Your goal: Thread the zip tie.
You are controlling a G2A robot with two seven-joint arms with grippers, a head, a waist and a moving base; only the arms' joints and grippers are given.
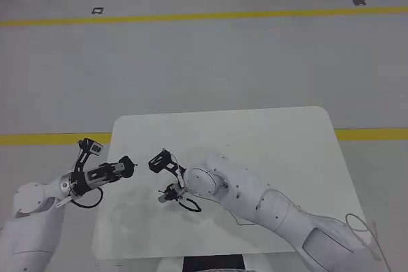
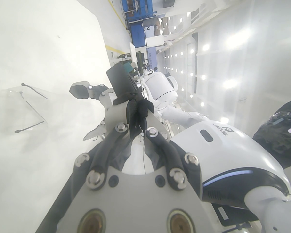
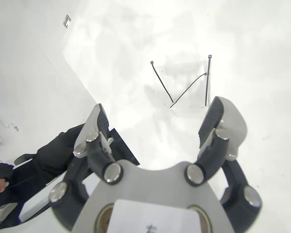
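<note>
Three black zip ties (image 3: 188,90) lie on the desk (image 3: 257,49) at twelve o'clock of the right gripper (image 3: 158,104), which is spread wide and empty. Their lengths run roughly away from it. The left gripper (image 2: 132,115), pinched closed, looks farther off.

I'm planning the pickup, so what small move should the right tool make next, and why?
Probably lower the open right tool toward the zip ties: it holds nothing, and all three lie loose ahead of it.

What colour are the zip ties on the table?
Zip ties are black, clearest in the right wrist view.
</note>
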